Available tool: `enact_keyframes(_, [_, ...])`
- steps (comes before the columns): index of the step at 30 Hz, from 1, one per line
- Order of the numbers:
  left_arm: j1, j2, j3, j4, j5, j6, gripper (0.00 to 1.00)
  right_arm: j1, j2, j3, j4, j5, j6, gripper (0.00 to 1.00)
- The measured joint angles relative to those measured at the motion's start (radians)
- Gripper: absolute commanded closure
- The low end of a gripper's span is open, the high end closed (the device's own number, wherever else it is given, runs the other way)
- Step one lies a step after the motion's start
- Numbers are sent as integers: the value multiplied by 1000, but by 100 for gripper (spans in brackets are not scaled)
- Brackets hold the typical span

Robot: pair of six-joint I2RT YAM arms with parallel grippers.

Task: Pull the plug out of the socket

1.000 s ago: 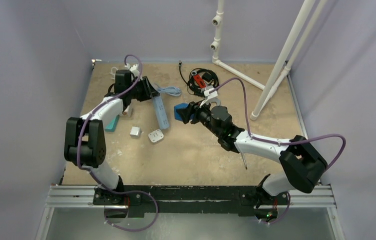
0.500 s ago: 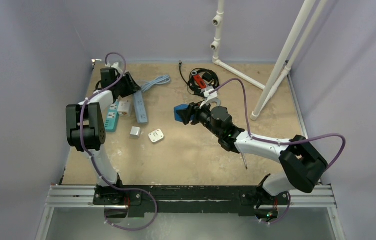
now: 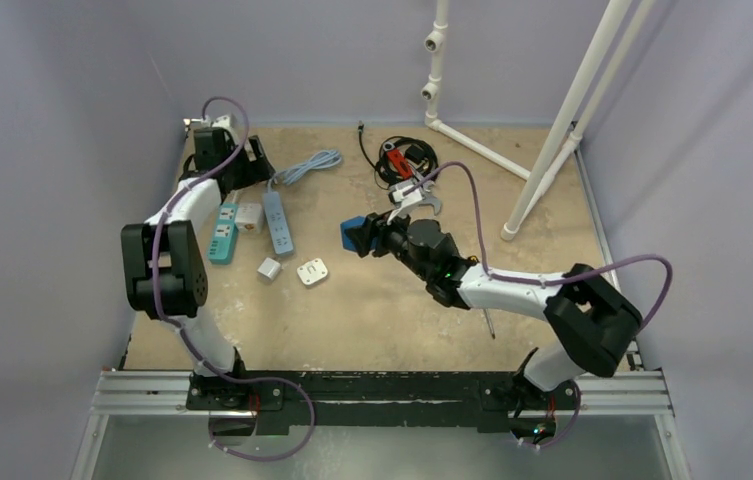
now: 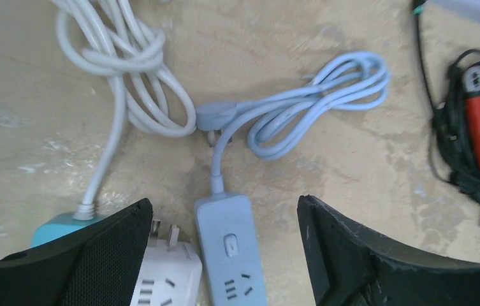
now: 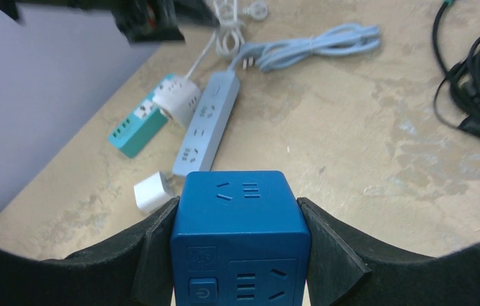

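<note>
Looking down from the left wrist, we see the left gripper (image 4: 223,210) with its two black fingers (image 4: 106,255) spread wide and nothing pinched between them. Directly under the gap lies the cable end of the light blue power strip (image 4: 231,255), flat on the table and touching neither finger. Beyond the fingertips its cord runs to a coiled light blue cable (image 4: 317,95), and the strip's own plug (image 4: 215,116) rests loose on the table at the near end of that coil. By the left finger we find a white adapter (image 4: 168,274) with its prongs bare, just beside the strip, and further left a teal power strip (image 4: 55,226); we cannot tell whether adapter and teal strip touch. A looped white cable (image 4: 122,57) lies ahead of the left finger, and a tangle of black leads with a red part (image 4: 479,127) sits well off to the right

At the right gripper (image 5: 239,223) both fingers are pressed against the sides of the blue cube socket (image 5: 237,191), holding it above the table with its outlet faces towards the wrist camera. Ahead of and below the cube lies a small white charger block (image 5: 153,191), and the light blue strip stretches away beyond it. White pipes (image 3: 552,130) stand far off on the right gripper's right side
</note>
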Motion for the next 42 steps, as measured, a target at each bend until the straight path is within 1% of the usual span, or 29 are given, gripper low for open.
enact_keyframes(4, [-3, -151, -18, -6, -19, -3, 17, 45, 111, 49, -4, 41, -6, 100])
enact_keyframes(11, [-51, -472, -86, -9, -76, 2, 17, 119, 327, 242, -63, 126, -16, 100])
enact_keyframes(14, [-87, -544, -124, -29, -101, 18, 18, 134, 403, 338, -90, 167, -17, 100])
enact_keyframes(16, [-111, -568, -152, -53, -111, 31, 18, 135, 455, 406, -108, 190, -20, 97])
enact_keyframes(18, [-123, -579, -177, -81, -119, 47, 18, 135, 507, 470, -130, 210, -26, 89])
enact_keyframes(19, [-126, -584, -193, -101, -127, 54, 18, 135, 528, 495, -142, 221, -29, 83])
enact_keyframes(22, [-126, -598, -228, -141, -148, 69, 18, 134, 591, 564, -177, 238, -38, 59])
enact_keyframes(26, [-127, -628, -247, -176, -166, 79, 17, 134, 624, 588, -220, 240, -46, 34])
enact_keyframes(27, [-127, -634, -247, -178, -172, 79, 17, 134, 628, 593, -228, 238, -49, 26])
enact_keyframes(30, [-127, -653, -247, -179, -189, 79, 17, 134, 634, 603, -237, 220, -56, 11])
enact_keyframes(33, [-127, -661, -247, -181, -197, 79, 16, 134, 633, 616, -228, 198, -64, 2])
enact_keyframes(34, [-127, -661, -247, -182, -198, 79, 16, 134, 633, 617, -225, 194, -67, 1])
enact_keyframes(39, [-127, -663, -248, -185, -206, 79, 16, 134, 614, 614, -227, 169, -75, 1])
enact_keyframes(42, [-127, -684, -269, -187, -209, 80, 16, 133, 555, 582, -230, 166, -76, 1])
